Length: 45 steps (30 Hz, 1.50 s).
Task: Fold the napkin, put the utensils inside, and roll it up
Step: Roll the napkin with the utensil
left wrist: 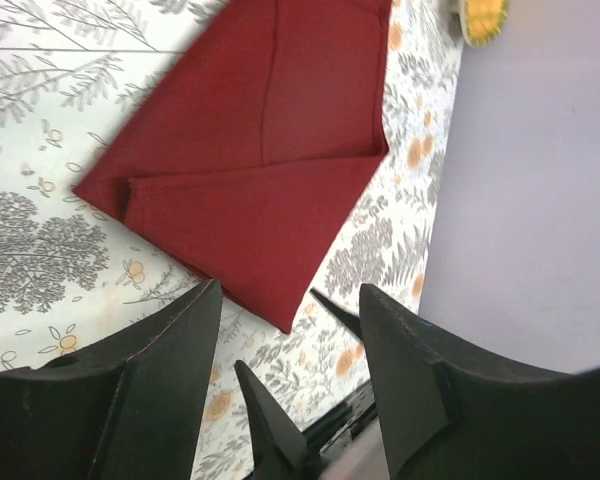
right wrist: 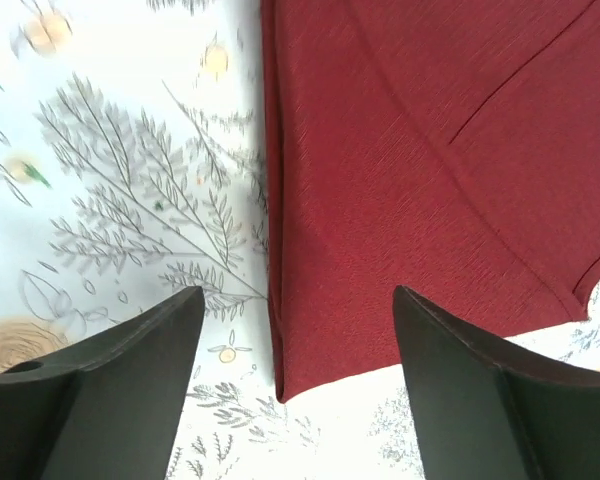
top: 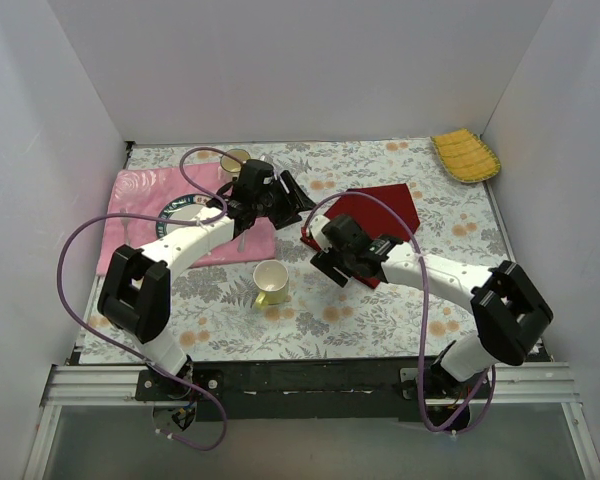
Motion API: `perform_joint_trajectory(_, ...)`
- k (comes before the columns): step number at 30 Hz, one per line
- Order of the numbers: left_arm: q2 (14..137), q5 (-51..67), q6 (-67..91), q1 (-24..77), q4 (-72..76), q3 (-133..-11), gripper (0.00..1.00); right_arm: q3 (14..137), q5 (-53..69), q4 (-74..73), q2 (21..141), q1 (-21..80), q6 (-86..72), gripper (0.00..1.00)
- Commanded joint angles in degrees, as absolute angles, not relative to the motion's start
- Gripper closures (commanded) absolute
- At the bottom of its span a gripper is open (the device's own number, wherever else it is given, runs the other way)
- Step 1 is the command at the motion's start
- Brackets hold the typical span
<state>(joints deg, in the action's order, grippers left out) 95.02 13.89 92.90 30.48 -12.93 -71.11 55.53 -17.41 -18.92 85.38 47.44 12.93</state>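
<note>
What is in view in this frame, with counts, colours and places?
napkin: one, dark red, folded, right of centre
pink cloth: one, pale pink, left side
plate: one, white with dark rim, on the pink cloth
back cup: one, yellowish, far left-centre
front cup: one, yellowish, near centre
yellow cloth: one, ribbed, far right corner
tablecloth: one, floral, under everything
left gripper: one, black, open, beside the napkin
right gripper: one, black, open, over the napkin's edge

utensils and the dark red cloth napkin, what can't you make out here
Slim table utensils: only faintly visible on the pink cloth, either side of the plate; the left arm covers much of the round dark-rimmed plate, top view.
Dark red cloth napkin: near corner under the right gripper, top view; far edges cut off, both wrist views.
</note>
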Motion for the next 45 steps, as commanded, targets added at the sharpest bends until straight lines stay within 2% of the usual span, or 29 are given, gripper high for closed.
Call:
perform_joint_trajectory(1, 90.89, 6.77, 96.41, 30.41, -15.38, -73.3, 0.43, 56.78, -20.49, -21.62, 87.36, 47.9, 18.54, 0.2)
perform_joint_trajectory(6, 89.83, 5.27, 97.47, 30.41, -16.26, -72.95, 0.41, 55.64, -16.53, -20.3, 89.46, 47.81, 18.11, 0.33)
perform_joint_trajectory(10, 89.74, 5.8, 97.91, 30.06, -16.35, -72.69, 0.41, 54.76, -15.03, -18.37, 90.88, 47.46, 17.4, 0.38)
perform_joint_trajectory(15, 89.56, 5.36, 98.17, 29.8, -16.35, -72.16, 0.41, 53.53, -13.45, -16.35, 91.23, 45.97, 17.05, 0.39)
perform_joint_trajectory(22, 89.91, 5.89, 98.44, 29.18, -16.0, -71.72, 0.41, 52.03, -9.06, -14.59, 91.32, 42.46, 17.05, 0.33)
perform_joint_trajectory(28, 90.18, 6.06, 98.44, 28.74, -15.47, -71.28, 0.4, 52.29, -6.16, -13.98, 92.46, 39.99, 16.26, 0.33)
perform_joint_trajectory(37, 90.0, 6.85, 98.35, 28.13, -14.94, -70.14, 0.4, 53.88, -5.1, -15.03, 96.24, 38.85, 15.56, 0.37)
perform_joint_trajectory(45, 89.3, 7.03, 97.47, 27.25, -14.5, -69.35, 0.39, 54.58, -5.54, -16.35, 99.75, 38.32, 14.5, 0.46)
